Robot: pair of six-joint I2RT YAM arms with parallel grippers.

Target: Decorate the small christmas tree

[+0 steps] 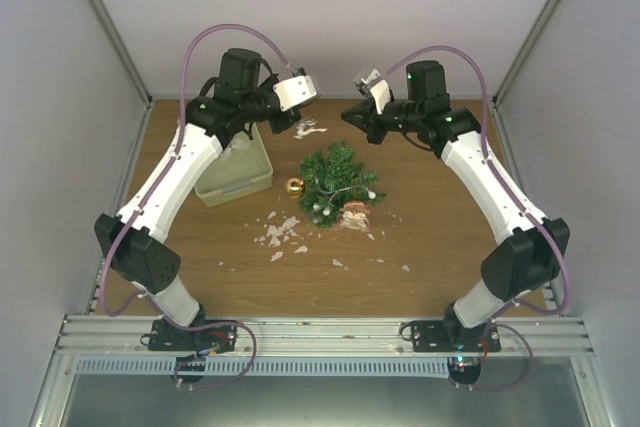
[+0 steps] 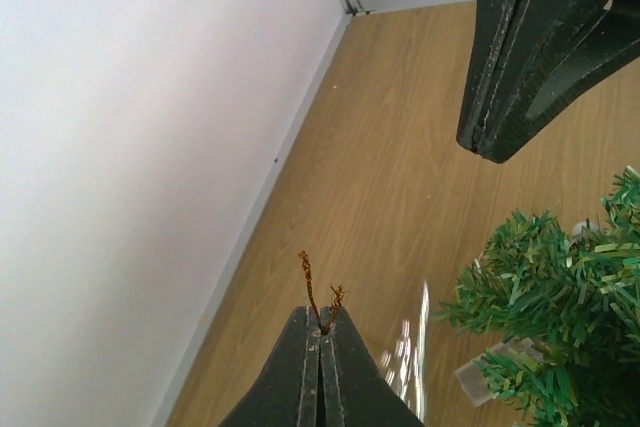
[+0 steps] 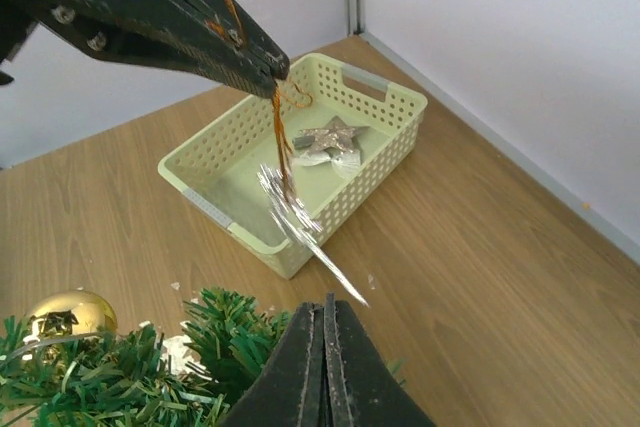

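Top external: 1 small christmas tree (image 1: pixel 340 175), mid-table, near pale basket (image 1: pixel 245 175), R of it; gold ball (image 1: pixel 294 186) beside tree. Left gripper (image 3: pixel 274 67) clenched on brown cord (image 3: pixel 282 137) w/ silver ornament (image 3: pixel 300 222) dangling. Right gripper (image 3: pixel 325 305) pinched shut, empty.

i can't make out any readable text, label, brand, number or sign in my camera views.

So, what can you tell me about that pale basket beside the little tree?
The basket is pale yellow-green plastic, rectangular, with lattice walls and a handle slot at one end. It stands upright on the wooden table, left of the tree and apart from it. A silver star lies inside.
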